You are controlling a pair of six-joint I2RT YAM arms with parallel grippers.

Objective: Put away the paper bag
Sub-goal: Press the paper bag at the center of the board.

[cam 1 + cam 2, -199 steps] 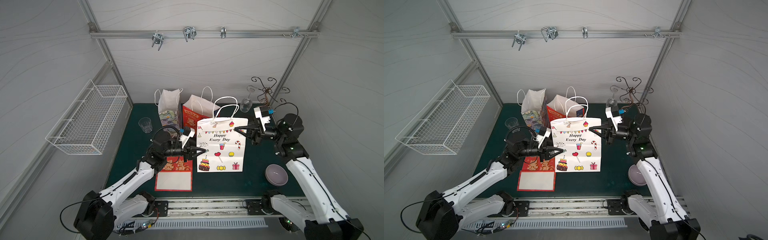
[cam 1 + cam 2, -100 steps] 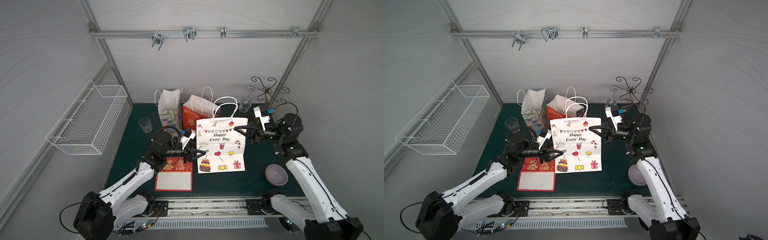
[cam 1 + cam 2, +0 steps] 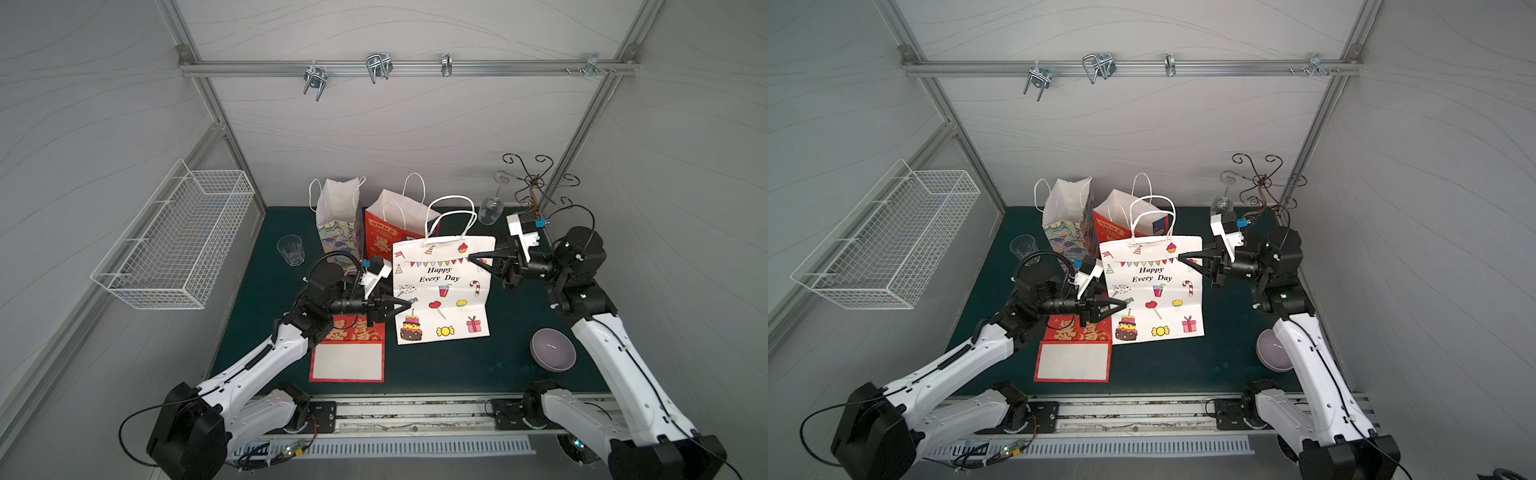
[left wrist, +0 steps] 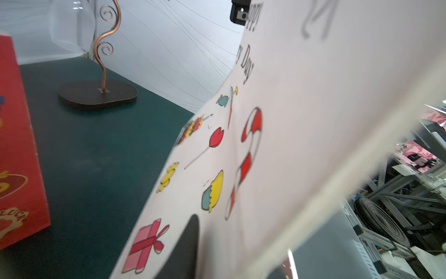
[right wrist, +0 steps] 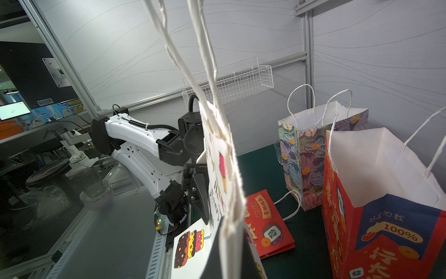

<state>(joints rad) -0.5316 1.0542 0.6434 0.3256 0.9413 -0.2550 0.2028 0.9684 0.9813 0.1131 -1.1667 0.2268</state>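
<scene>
The paper bag (image 3: 440, 286), white and printed "Happy Every Day", hangs flat and upright in both top views (image 3: 1154, 291), its folded bottom in the air above the green mat. My right gripper (image 3: 473, 259) is shut on its upper right edge, and the wrist view shows the paper pinched there (image 5: 233, 253) under the rope handles. My left gripper (image 3: 405, 305) is at the bag's left edge, jaws open with the sheet between them. One dark finger (image 4: 189, 241) lies beside the printed face; the other is hidden behind the paper.
A red bag (image 3: 390, 232) and a floral bag (image 3: 338, 224) stand at the back. A flat red bag (image 3: 349, 349) lies front left. Also around: tumbler (image 3: 291, 249), wine glass (image 3: 490, 208), copper stand (image 3: 536, 183), purple bowl (image 3: 552, 349), wall basket (image 3: 178, 245), rail hooks (image 3: 378, 66).
My left gripper's jaws have narrowed slightly on the bag's left edge. The right gripper and the bag have hardly moved.
</scene>
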